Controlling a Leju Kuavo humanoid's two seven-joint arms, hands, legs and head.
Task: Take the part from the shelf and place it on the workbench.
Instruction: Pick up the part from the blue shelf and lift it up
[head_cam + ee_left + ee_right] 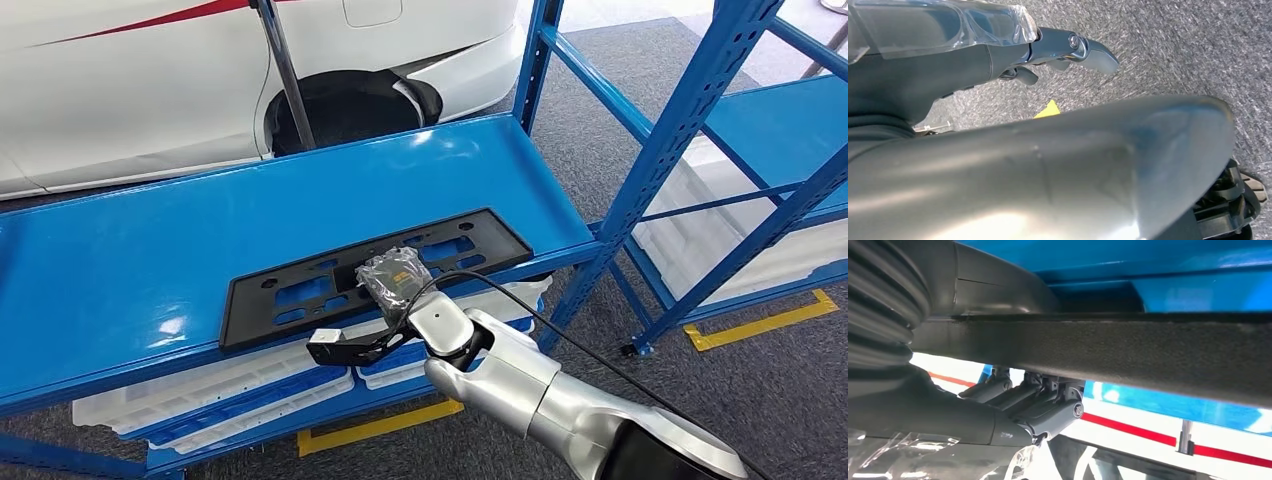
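From the head view, a flat black plastic part (375,272), long and pierced with cut-outs, lies on the upper blue shelf (150,250), its front edge near the shelf's lip. The right hand (393,278), wrapped in clear film, sits at the part's front edge about midway along its length, reached there by the silver right arm (520,385) with a black cable looping over it. The right wrist view adds what the head view hides: the part's rough dark edge (1108,352) runs across the picture with the thick grey thumb on one face and the dark fingers (1048,407) curled against the other, so the hand grips the part while it lies on the shelf. White trays (200,390) sit on the shelf below, and a white car body (200,80) with a wheel arch stands behind. The left wrist view looks down at grey carpet (1173,50) with a bit of yellow tape; the left hand (1068,50) hangs there, fingers curled in loosely and holding nothing.
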